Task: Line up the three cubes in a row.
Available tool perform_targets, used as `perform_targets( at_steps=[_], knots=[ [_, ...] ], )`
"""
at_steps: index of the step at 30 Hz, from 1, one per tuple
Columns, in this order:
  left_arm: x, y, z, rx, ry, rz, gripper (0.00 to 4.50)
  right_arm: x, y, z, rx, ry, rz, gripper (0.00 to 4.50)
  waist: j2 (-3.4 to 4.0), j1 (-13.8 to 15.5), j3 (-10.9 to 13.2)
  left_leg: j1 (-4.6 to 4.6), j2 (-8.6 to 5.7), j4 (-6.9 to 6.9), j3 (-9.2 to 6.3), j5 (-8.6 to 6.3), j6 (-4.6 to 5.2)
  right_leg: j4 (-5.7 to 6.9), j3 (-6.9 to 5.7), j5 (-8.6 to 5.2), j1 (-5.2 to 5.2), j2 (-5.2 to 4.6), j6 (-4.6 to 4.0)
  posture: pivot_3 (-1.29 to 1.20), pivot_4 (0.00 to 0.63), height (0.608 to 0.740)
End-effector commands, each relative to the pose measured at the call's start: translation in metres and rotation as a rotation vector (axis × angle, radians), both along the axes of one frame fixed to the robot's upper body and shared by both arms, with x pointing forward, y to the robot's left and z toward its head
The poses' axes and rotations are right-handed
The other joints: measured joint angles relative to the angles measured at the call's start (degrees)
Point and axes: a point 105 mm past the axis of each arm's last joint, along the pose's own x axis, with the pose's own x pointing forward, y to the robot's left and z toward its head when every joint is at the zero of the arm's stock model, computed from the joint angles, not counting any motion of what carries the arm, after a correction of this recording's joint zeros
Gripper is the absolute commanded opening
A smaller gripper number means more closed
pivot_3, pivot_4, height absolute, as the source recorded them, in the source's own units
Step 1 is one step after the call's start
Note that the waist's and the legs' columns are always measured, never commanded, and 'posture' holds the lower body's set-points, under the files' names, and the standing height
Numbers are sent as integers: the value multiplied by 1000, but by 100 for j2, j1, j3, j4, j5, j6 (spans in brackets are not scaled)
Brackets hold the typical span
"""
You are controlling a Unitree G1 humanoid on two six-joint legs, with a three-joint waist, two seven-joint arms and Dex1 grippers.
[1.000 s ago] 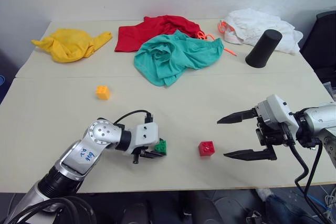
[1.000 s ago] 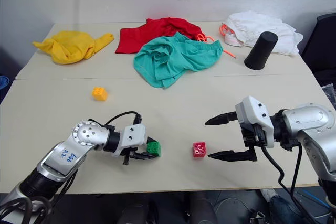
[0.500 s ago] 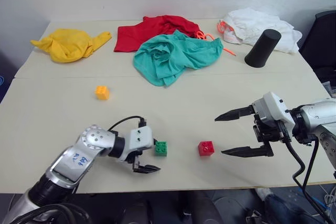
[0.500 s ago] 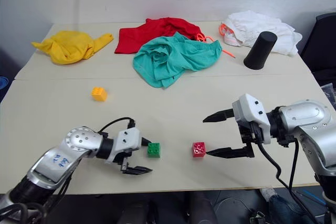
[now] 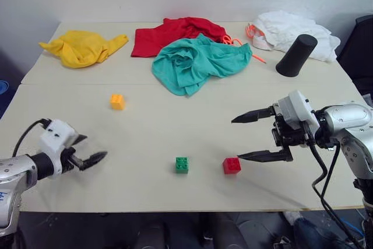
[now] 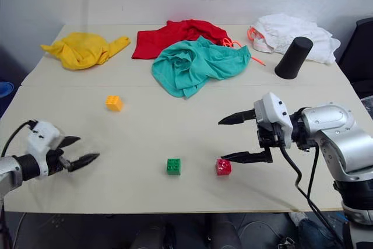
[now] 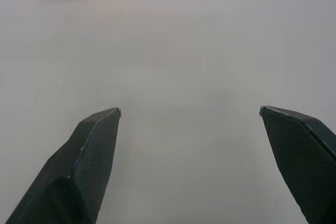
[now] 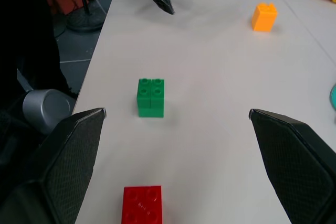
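With green brick (image 5: 182,164) beside red brick (image 5: 231,165), the open, empty left gripper (image 5: 87,154) should approach the orange brick (image 5: 117,101) squarely; right gripper (image 5: 250,137) gapes empty.

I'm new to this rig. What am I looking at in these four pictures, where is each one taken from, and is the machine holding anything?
A two-armed robot stands at a pale table. The two wide pictures come from its head; the other two from cameras on its wrists, looking out between black fingers. The left gripper and right gripper both have their jaws open and hold nothing. Near the front edge sit a green cube and a red cube side by side, apart. The orange cube sits farther back, to the left. Along the far side lie a yellow cloth, red cloth, teal cloth, white cloth and a black cylinder.
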Motion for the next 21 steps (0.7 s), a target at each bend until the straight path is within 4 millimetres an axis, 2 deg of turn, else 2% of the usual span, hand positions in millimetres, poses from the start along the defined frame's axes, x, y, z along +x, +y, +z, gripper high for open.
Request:
perform_targets(
  at_steps=[1,5,10,13,21],
  knots=[
    [22,-5,22,-31,-143,118,4460,4,4,8,17,-57,0,4500,-11,37,-7,0,-1,0,0,1,-1,1,0,2,0,0,3,0,150,740],
    [52,-18,19,-61,-167,160,4460,5,5,10,23,-48,8,4500,-19,62,-11,-1,-2,0,3,1,-1,-3,0,3,0,0,5,0,150,740],
    [94,-16,19,-60,-174,218,4460,5,8,12,27,-53,17,4500,-22,48,-10,1,-3,1,4,4,-6,1,-3,3,0,3,5,0,150,740],
    [119,-33,24,-64,-179,133,4460,6,11,13,35,-56,19,4500,-24,63,-9,0,-1,1,4,7,-10,3,-6,3,-2,6,4,0,150,740],
    [144,-50,20,-51,-166,63,4460,2,15,10,45,-56,15,4500,-25,53,-8,-3,-1,2,9,7,-10,3,-10,3,-5,6,5,0,150,740]
  ],
)
